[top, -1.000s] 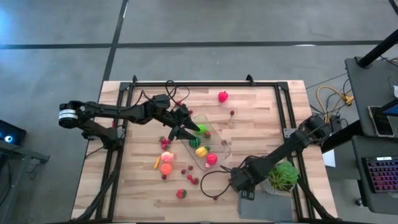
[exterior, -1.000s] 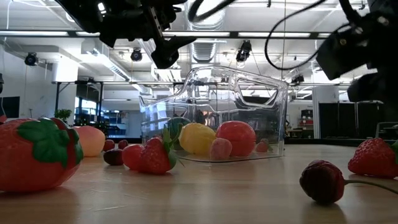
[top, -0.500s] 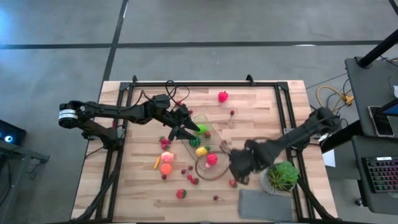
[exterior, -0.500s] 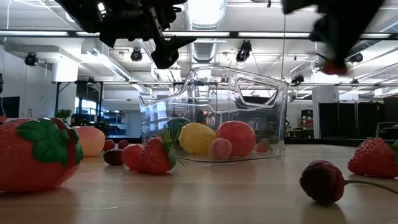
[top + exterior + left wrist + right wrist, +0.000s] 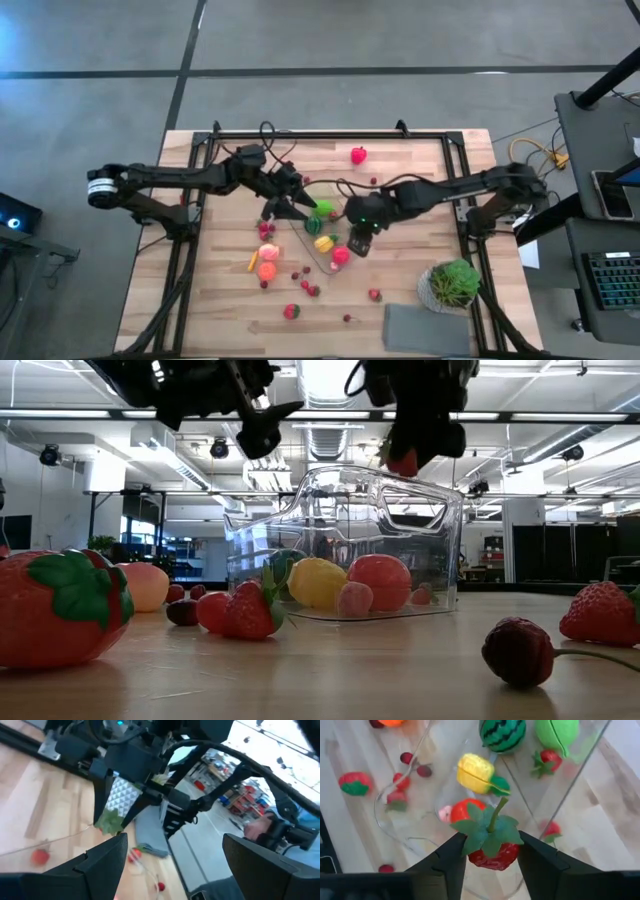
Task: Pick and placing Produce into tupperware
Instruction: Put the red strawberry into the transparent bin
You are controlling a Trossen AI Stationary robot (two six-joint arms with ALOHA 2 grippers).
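The clear tupperware (image 5: pixel 345 212) stands mid-table with a green piece, a small watermelon (image 5: pixel 502 732), a yellow fruit (image 5: pixel 475 772) and a red one inside. My right gripper (image 5: pixel 357 243) hangs over its near end, shut on a red strawberry (image 5: pixel 492 851) with green leaves. The same strawberry (image 5: pixel 403 460) shows just above the tub's rim (image 5: pixel 440 495) in the low view. Above the tub's far-left end my left gripper (image 5: pixel 290 208) stands open, with nothing between its fingers (image 5: pixel 102 865). More produce lies loose on the wood around the tub. My right gripper pinches the strawberry's red body (image 5: pixel 476 860) between its two fingers (image 5: pixel 445 865), one on each side just under the leaves. The fingers come from above, slanting down. The berry is lifted clear over the open tub, with its stem and leaves turned up toward the wrist.
Loose strawberries (image 5: pixel 358 155) (image 5: pixel 291 311) (image 5: pixel 374 294), orange and pink fruits (image 5: pixel 267 268), a carrot (image 5: pixel 251 262) and cherries lie on the table. A potted green plant (image 5: pixel 455 283) and a grey cloth (image 5: pixel 425 328) sit at the near right. Black rails (image 5: pixel 200 250) frame the table.
My right gripper has risen from the table near the potted plant and swung toward the left and far side, ending over the tupperware. It has carried the strawberry along, clear of the wood, and has tipped further downward.
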